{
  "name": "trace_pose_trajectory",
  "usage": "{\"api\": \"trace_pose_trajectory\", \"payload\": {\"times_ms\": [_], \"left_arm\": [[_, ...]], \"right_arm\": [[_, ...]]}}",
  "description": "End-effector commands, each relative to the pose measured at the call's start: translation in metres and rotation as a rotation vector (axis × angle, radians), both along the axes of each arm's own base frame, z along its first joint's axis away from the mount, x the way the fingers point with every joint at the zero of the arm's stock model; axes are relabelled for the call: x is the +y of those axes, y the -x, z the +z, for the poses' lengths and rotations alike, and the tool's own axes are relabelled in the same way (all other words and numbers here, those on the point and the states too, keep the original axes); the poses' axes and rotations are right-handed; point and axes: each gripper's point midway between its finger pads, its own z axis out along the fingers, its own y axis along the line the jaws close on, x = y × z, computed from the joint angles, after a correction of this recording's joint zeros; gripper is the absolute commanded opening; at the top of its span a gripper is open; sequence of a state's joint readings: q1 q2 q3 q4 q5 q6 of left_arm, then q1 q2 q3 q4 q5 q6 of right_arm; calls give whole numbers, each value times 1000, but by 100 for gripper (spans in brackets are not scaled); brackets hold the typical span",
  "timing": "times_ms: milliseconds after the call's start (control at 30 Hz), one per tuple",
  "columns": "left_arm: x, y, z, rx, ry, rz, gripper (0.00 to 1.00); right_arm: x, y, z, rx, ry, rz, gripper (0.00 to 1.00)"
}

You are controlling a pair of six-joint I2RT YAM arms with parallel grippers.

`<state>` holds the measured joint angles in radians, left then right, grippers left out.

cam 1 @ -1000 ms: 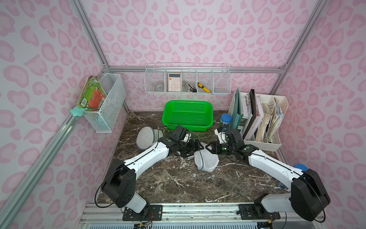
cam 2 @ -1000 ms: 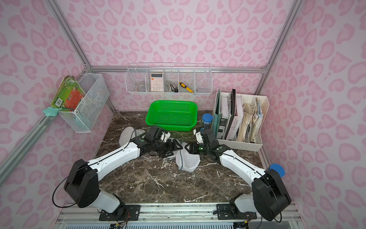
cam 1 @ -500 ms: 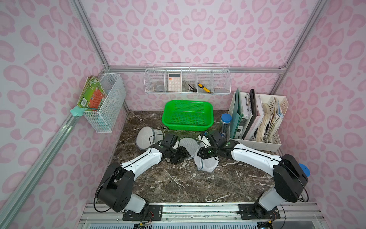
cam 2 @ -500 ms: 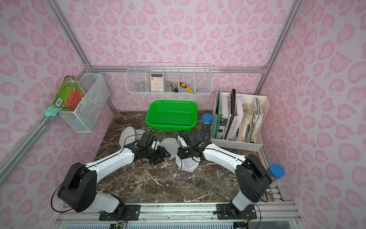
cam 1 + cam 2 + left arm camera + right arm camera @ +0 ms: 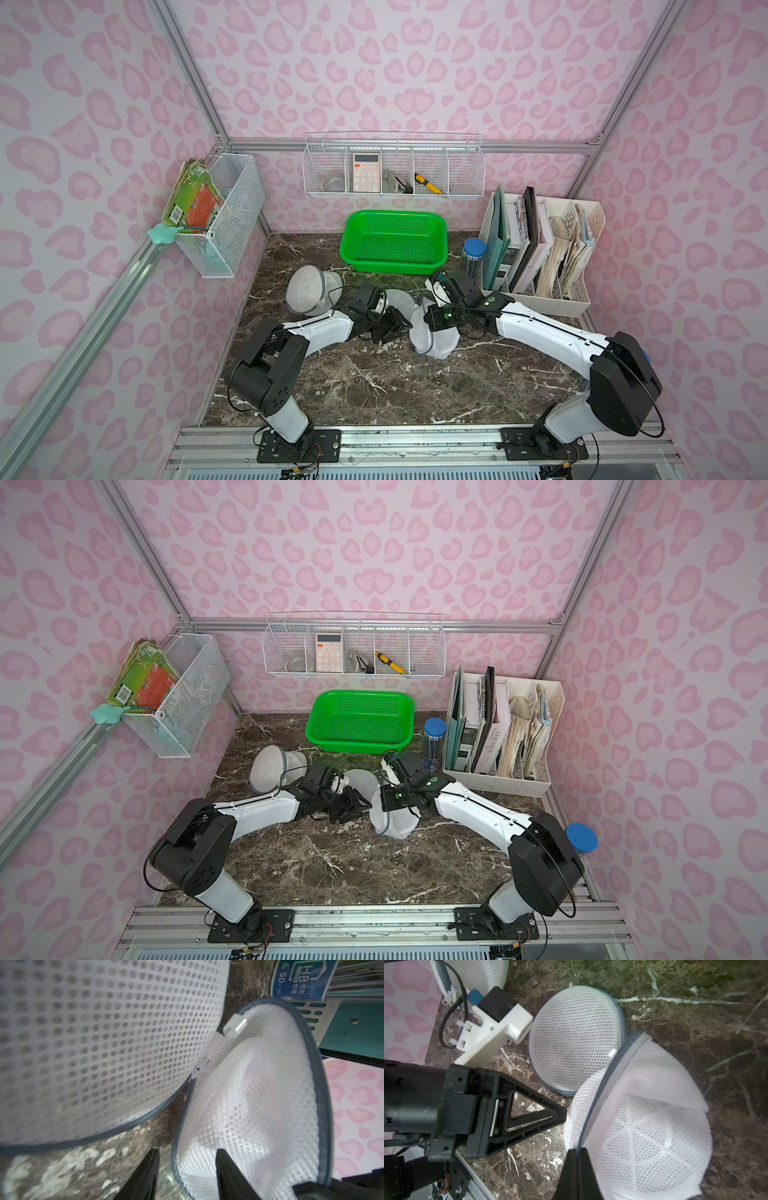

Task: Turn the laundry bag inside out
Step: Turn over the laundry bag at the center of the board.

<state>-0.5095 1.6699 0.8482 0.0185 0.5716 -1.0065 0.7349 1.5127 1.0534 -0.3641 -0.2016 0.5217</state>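
Observation:
The laundry bag (image 5: 434, 338) (image 5: 395, 825) is a white mesh pouch with a blue-grey rim, standing open on the marble table between the two arms. My right gripper (image 5: 578, 1152) (image 5: 428, 322) is shut on the rim at one side. My left gripper (image 5: 187, 1167) (image 5: 399, 326) straddles the rim (image 5: 176, 1147) on the opposite side. One finger (image 5: 228, 1172) is inside the bag (image 5: 259, 1115), the other is outside, and a gap shows between them. A white zipper pull (image 5: 234, 1026) sits on the far rim. In the right wrist view the bag (image 5: 654, 1136) shows its inner lining.
A mesh dome (image 5: 399, 297) (image 5: 575, 1041) lies against the bag behind the grippers, and another mesh bag (image 5: 309, 289) lies at the left. A green basket (image 5: 394, 241), a blue-capped tube (image 5: 473, 257) and a file organiser (image 5: 540, 257) line the back.
The right gripper has shut on the bag's rim. The left gripper's jaws have narrowed around the opposite rim after moving down, uncovering the mesh dome behind them.

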Motion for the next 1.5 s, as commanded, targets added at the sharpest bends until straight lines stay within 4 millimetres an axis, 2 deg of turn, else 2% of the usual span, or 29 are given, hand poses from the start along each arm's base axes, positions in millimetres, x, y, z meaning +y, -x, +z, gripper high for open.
{"api": "trace_pose_trajectory", "payload": {"times_ms": [0,300,400,567,700,767,933,1100,1200,1367,1467], "left_arm": [[-14,-11,10,-37,77,5,47],[-34,-17,6,-46,140,-9,45],[-42,-17,2,-40,158,-19,34],[-52,-20,0,-41,191,-22,23],[-57,-23,3,-48,217,-20,0],[-55,-22,4,-51,210,-15,0],[-46,-16,9,-61,140,-33,0],[-32,-2,14,-74,45,-78,0],[-21,6,18,-82,15,-70,0],[2,14,24,-90,-28,-46,0],[6,18,31,-116,-41,-80,0]], "right_arm": [[1,-1,6,-2,-32,-5,0],[0,1,12,-5,-72,-10,0],[-1,2,14,-9,-84,-13,0],[-2,2,18,-4,-111,-22,0],[-7,1,18,-1,-117,-41,0],[-11,0,18,-2,-116,-52,0],[-33,-9,17,-13,-91,-114,0],[-69,-25,17,-36,-65,-208,0],[-93,-29,9,-25,-53,-265,0],[-126,-21,-11,12,-31,-332,0],[-126,-14,-13,1,-38,-302,0]]}}
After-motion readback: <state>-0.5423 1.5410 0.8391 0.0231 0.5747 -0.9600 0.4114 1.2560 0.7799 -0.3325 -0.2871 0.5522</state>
